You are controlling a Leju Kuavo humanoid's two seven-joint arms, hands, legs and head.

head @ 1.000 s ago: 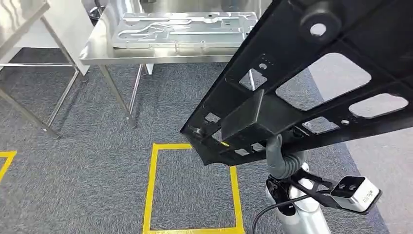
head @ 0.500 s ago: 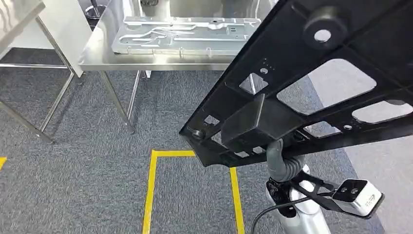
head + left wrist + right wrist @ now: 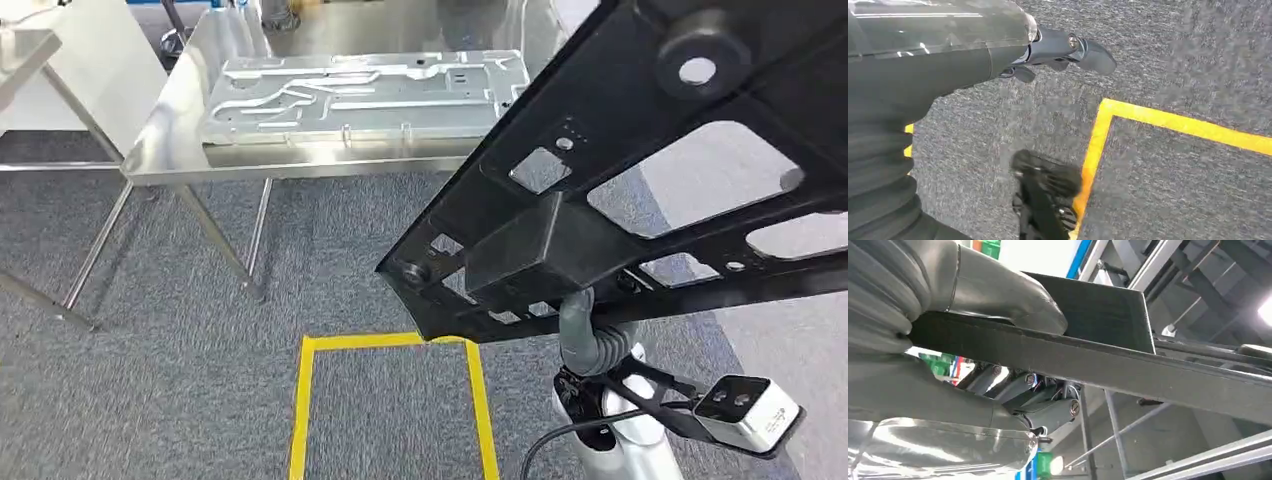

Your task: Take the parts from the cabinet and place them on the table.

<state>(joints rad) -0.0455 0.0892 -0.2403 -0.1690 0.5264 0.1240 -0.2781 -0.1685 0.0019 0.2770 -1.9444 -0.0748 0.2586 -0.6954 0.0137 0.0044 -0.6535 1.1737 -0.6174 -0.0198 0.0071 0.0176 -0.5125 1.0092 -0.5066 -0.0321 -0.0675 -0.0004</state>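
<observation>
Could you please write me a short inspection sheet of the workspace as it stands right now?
Surface: steel table ahead, on thin legs.
Job's things: silver stamped panel lies flat on the table; large black frame part is carried, tilted.
Clutter: a small dark item at the table's far edge.
Hands: right hand grips the black frame part's edge, thumb on one face, fingers on the other; left hand holds nothing.
Cables: black cable loops at the right arm.
Surroundings: grey carpet with a yellow taped box.
</observation>
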